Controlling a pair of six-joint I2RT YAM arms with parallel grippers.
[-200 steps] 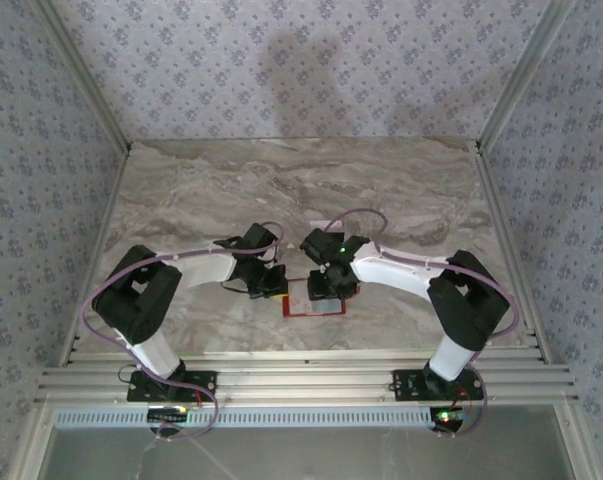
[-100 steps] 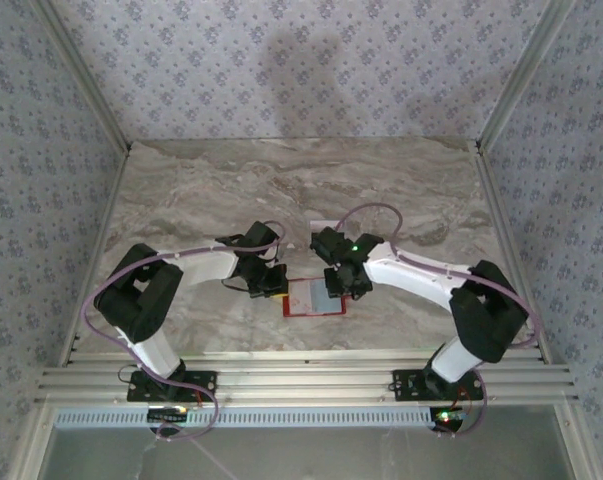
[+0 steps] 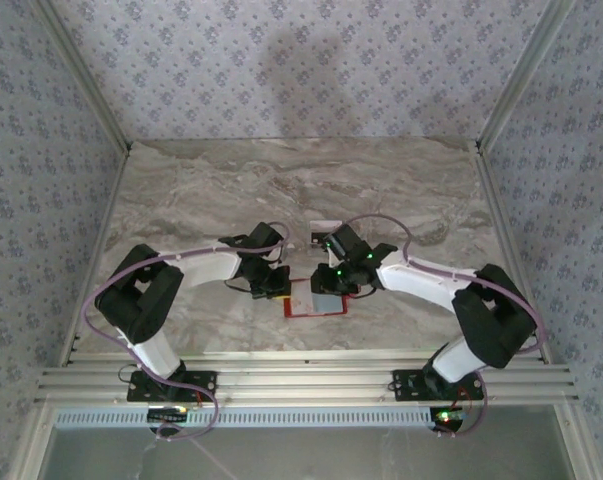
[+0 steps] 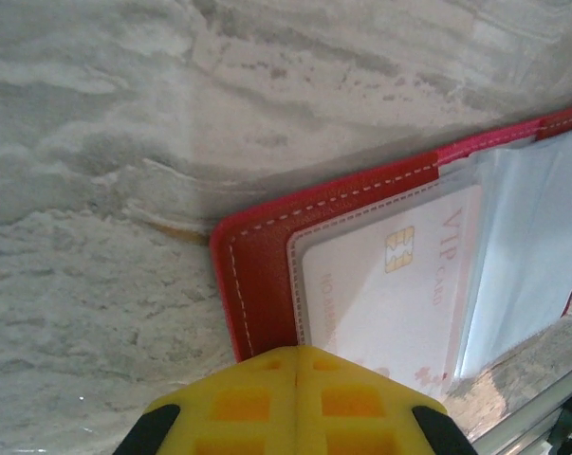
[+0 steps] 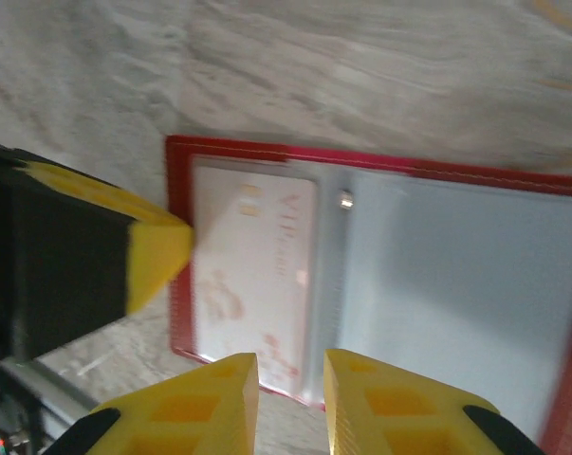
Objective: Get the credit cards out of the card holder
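Observation:
The red card holder (image 3: 316, 308) lies open on the marble near the front edge. A clear sleeve on its left side holds a white credit card (image 4: 390, 284) with a gold chip and "VIP" lettering, also plain in the right wrist view (image 5: 252, 256). My left gripper (image 3: 273, 284) is shut, its yellow tips (image 4: 298, 353) resting on the holder's red left border (image 4: 257, 275). My right gripper (image 5: 290, 379) hovers over the holder's far half with its jaws a little apart and nothing between them. The left gripper's yellow finger (image 5: 157, 251) shows beside the card.
A small whitish flat rectangle (image 3: 324, 226) lies on the table just behind the right wrist. Patterned walls close in the sides and back. A slatted metal rail (image 3: 301, 380) runs along the near edge in front of the arm bases.
The right arm has swung its elbow out to the right and turned its wrist over the holder, and its jaws have narrowed. The left gripper has stayed shut in place.

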